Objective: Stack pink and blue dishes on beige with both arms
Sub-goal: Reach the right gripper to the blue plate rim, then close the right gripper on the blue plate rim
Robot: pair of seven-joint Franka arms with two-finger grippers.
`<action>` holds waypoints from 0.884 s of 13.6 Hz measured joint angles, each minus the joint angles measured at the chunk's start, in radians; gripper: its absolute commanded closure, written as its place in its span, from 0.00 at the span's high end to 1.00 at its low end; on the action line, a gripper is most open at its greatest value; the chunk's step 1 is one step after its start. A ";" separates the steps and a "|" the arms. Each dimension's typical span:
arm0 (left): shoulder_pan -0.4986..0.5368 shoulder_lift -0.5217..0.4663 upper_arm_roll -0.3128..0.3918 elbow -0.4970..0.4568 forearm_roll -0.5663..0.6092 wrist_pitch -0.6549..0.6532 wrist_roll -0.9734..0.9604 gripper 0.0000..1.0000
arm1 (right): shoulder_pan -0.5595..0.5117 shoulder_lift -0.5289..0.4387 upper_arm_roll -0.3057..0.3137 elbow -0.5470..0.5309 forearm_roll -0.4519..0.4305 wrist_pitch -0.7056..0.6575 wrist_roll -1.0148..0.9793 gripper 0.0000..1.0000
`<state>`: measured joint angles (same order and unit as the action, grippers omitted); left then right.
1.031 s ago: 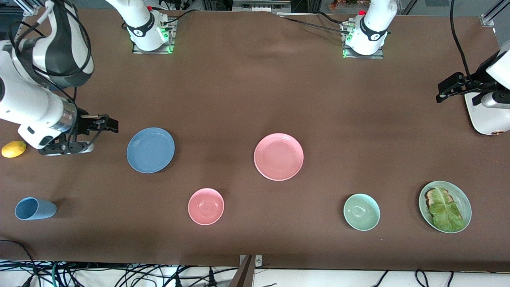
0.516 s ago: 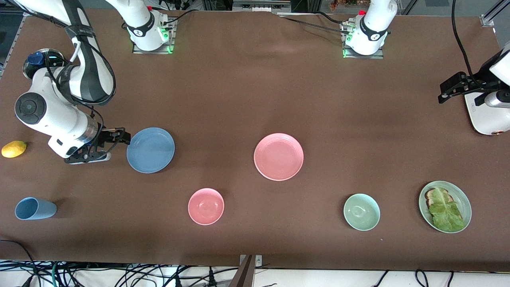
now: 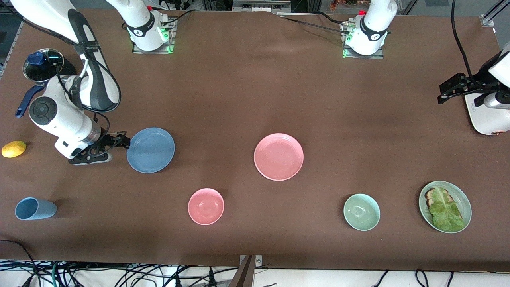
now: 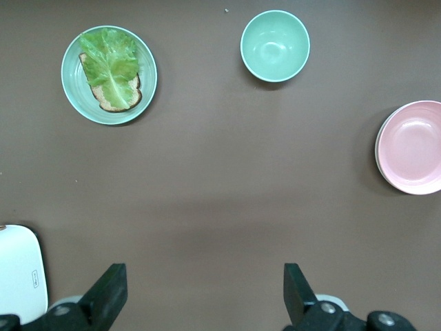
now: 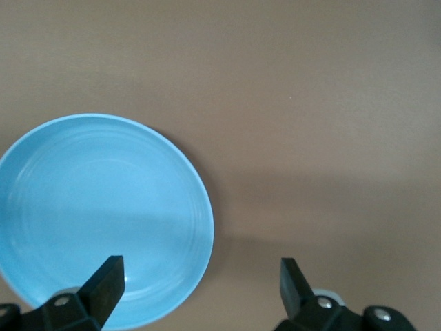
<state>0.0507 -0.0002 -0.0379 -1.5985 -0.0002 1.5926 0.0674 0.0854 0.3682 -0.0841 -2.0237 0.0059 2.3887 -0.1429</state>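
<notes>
The blue plate (image 3: 150, 150) lay on the brown table (image 3: 247, 95) toward the right arm's end, and it was empty. The right gripper (image 3: 119, 140) was low at the edge of this plate, on the side toward the right arm's end of the table. Its fingers (image 5: 103, 286) stood apart, and in the right wrist view one of them was over the plate's rim and the other over bare table. They held nothing.

The pink plate (image 3: 278, 156) lay near the middle of the table, well apart from the blue one, and it was also empty. In the left wrist view a thin pale edge showed under its rim, but I could not tell what this was. I could not see a beige plate lying open on the table.

The left gripper (image 3: 448, 91) was up in the air over the left arm's end of the table, beside a white appliance (image 3: 484, 119). Its fingers (image 4: 107, 296) stood wide apart with nothing between them.

Nearer to the front camera stood a small pink bowl (image 3: 206, 206) and a pale green bowl (image 3: 361, 212), both empty. A green plate (image 3: 445, 206) near the green bowl carried a slice of toast with a lettuce leaf (image 3: 444, 210) on it. A light blue cup (image 3: 35, 208) lay on its side at the right arm's end, and a lemon (image 3: 14, 149) lay farther from the camera than the cup. A dark pan (image 3: 42, 67) with a blue handle was partly hidden by the right arm.
</notes>
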 measured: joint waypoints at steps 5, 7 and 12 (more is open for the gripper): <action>0.000 0.005 0.000 0.000 0.000 0.000 0.000 1.00 | -0.014 0.076 0.000 -0.039 0.000 0.127 -0.019 0.94; 0.000 0.005 0.000 0.000 0.000 0.000 0.000 1.00 | -0.015 0.081 0.000 -0.048 0.000 0.139 -0.020 0.84; 0.000 0.005 0.000 0.000 0.000 0.000 0.000 1.00 | -0.015 0.083 0.000 -0.055 0.000 0.140 -0.021 0.76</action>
<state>0.0507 0.0044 -0.0379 -1.5982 -0.0002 1.5926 0.0674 0.0701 0.4510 -0.0841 -2.0788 0.0060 2.5283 -0.1638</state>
